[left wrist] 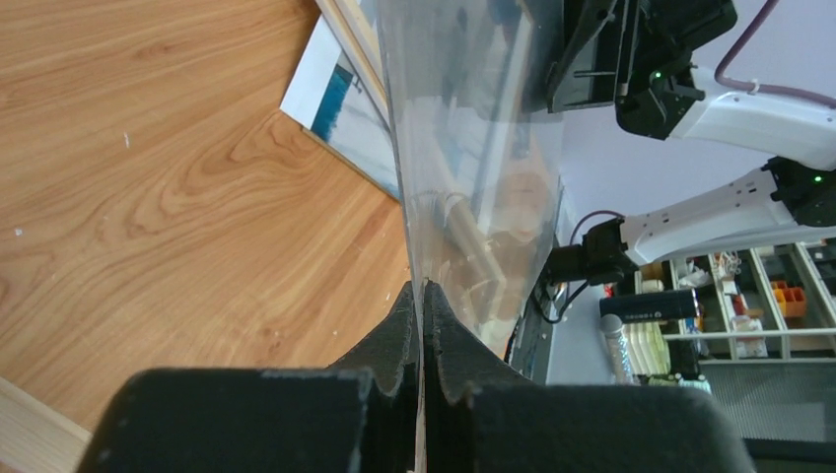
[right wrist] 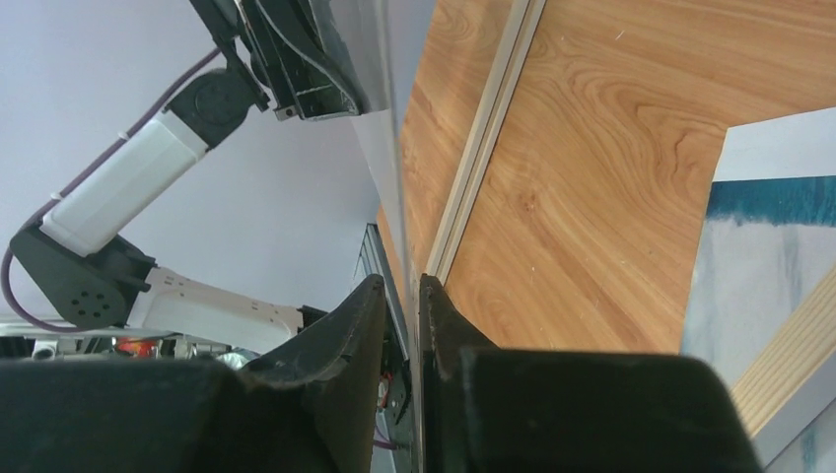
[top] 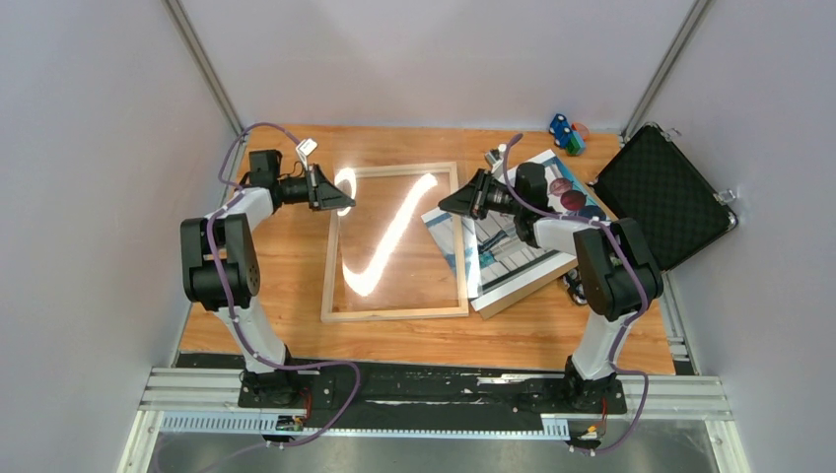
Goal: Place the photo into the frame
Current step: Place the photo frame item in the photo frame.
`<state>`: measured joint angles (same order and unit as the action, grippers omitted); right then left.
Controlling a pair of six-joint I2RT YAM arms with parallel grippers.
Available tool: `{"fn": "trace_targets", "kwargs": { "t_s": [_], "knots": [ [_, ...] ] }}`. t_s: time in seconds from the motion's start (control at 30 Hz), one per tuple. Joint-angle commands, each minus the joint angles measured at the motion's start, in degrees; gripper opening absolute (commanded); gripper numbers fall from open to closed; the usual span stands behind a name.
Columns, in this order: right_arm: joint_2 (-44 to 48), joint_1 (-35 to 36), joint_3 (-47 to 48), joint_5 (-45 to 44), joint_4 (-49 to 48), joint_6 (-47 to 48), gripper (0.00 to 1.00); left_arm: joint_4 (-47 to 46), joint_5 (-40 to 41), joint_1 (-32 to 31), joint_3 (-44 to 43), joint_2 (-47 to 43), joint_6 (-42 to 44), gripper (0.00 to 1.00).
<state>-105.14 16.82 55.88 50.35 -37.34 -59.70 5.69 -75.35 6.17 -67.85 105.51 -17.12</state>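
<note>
The pale wood frame [top: 394, 313] lies flat mid-table. A clear pane [top: 394, 232] with bright glare hangs over it between both grippers. My left gripper [top: 347, 193] is shut on the pane's left edge; in the left wrist view the fingers [left wrist: 424, 296] pinch the sheet [left wrist: 473, 118]. My right gripper [top: 444, 205] sits at the pane's right edge. In the right wrist view its jaws [right wrist: 402, 288] stand slightly apart, with the pane's edge [right wrist: 389, 148] against one finger only. The photo [top: 503, 251] lies right of the frame, partly under my right arm, and shows again [right wrist: 759, 246].
An open black case [top: 665, 207] sits at the right edge of the table. Small blue and green items [top: 565, 131] lie at the back right. A brown board edge [top: 527, 288] shows beneath the photo. Grey walls close in both sides.
</note>
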Motion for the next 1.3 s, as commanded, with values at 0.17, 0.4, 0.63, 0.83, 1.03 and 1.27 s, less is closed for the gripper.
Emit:
{"fn": "trace_targets", "kwargs": {
  "t_s": [0.17,0.4,0.63,0.83,1.03,1.27],
  "knots": [
    [0.99,-0.02,1.75,7.06,-1.07,6.61,0.14,22.73,2.09,-0.15,-7.08,0.48,17.66,0.00],
    [1.08,-0.14,2.59,9.76,0.53,9.76,0.00,28.84,3.67,-0.15,-9.94,1.61,22.77,0.00],
    [2.31,-0.28,3.48,8.90,4.57,12.55,0.00,32.03,5.56,-0.15,-11.70,1.81,24.91,0.06],
    [3.06,-0.85,2.38,8.61,0.73,5.32,0.00,33.68,6.90,-0.17,-12.66,1.51,25.54,0.38],
    [4.79,-0.88,1.74,6.52,-1.45,-0.79,0.00,34.75,9.33,-0.19,-13.39,1.26,25.61,0.63],
    [4.51,-0.87,2.13,4.84,-1.30,-4.05,0.00,36.25,10.66,1.57,-14.38,-0.60,25.60,0.92]
  ]
}}
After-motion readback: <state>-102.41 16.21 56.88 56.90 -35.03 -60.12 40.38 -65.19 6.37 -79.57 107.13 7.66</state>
